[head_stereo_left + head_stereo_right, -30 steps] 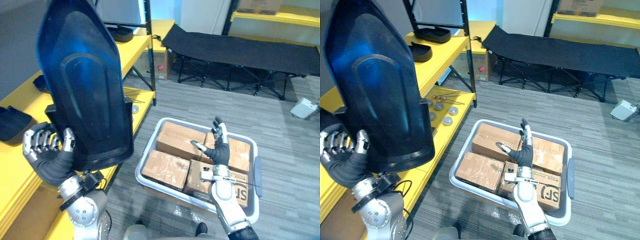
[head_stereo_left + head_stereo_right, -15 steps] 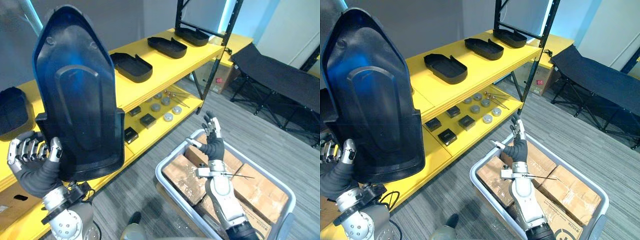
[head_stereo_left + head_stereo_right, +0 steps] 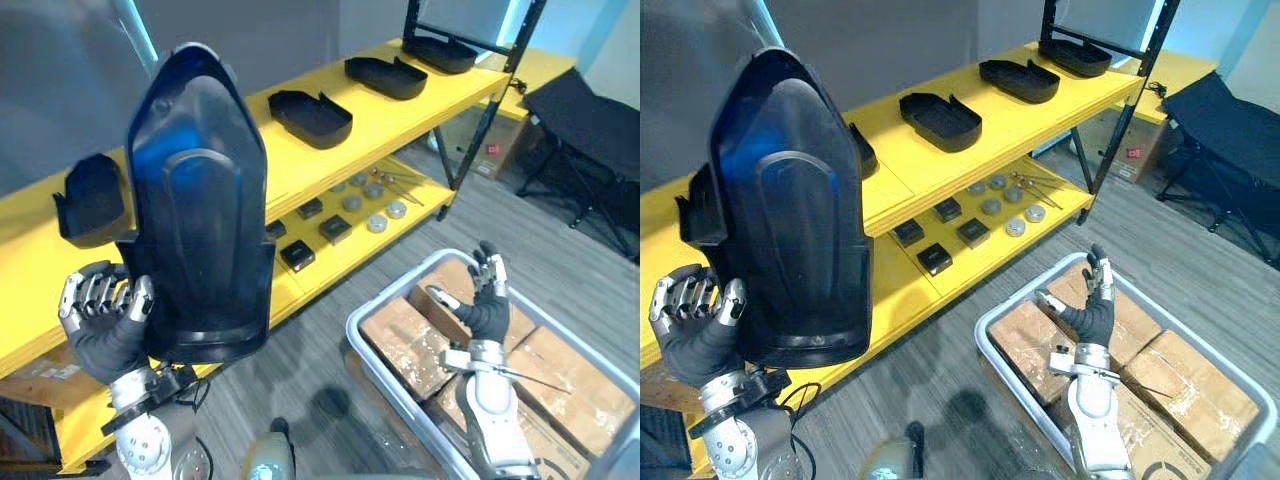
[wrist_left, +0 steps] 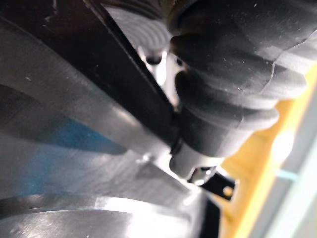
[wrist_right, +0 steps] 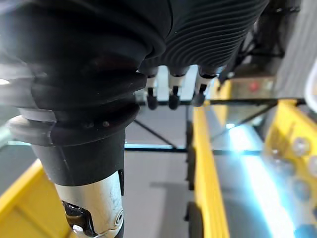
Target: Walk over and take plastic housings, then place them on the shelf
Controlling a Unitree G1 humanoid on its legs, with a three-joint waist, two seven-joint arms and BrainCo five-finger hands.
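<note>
One black housing (image 3: 200,220) stands above my left hand (image 3: 105,338), fingers (image 3: 100,296) clamped on its base (right hand (image 3: 487,315) fingers straight, apart).

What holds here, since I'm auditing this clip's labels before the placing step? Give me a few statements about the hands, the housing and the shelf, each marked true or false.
1. The left hand grips a big black plastic housing, held upright. True.
2. The right hand holds a cardboard box. False: it is open with straight fingers over the cardboard boxes in the bin and holds nothing.
3. Other black housings already lie on the upper level of the yellow shelf. True.
4. The shelf's lower level is bare. False: small parts, some round and some square, lie on it.
</note>
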